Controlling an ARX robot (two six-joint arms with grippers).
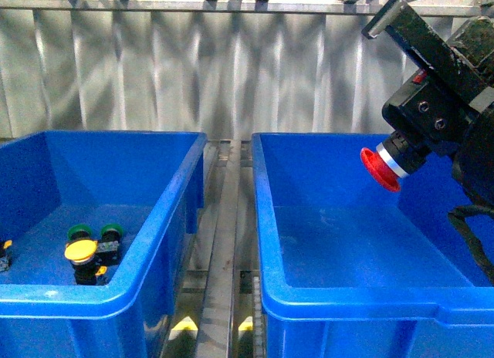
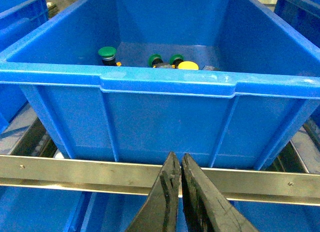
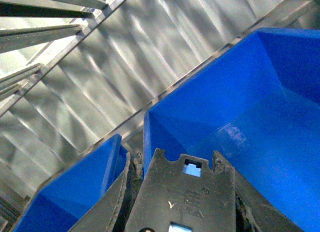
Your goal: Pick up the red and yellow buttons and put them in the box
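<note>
My right gripper (image 1: 413, 146) is shut on the red button (image 1: 379, 170) and holds it in the air above the right blue box (image 1: 266, 219), cap facing left. In the right wrist view the button's dark body (image 3: 185, 202) fills the gap between the jaws of the right gripper (image 3: 174, 158), with that box (image 3: 260, 117) beyond. The yellow button (image 1: 79, 251) lies in the left blue box (image 1: 181, 211); it also shows in the left wrist view (image 2: 188, 66). My left gripper (image 2: 179, 159) is shut and empty, outside that box's near wall (image 2: 165, 84).
Green-capped buttons (image 1: 111, 231) lie beside the yellow one, and several show in the left wrist view (image 2: 107, 53). A metal rail (image 2: 75, 169) runs under the left box. A metal track (image 1: 228, 242) separates the two boxes. A grey curtain hangs behind.
</note>
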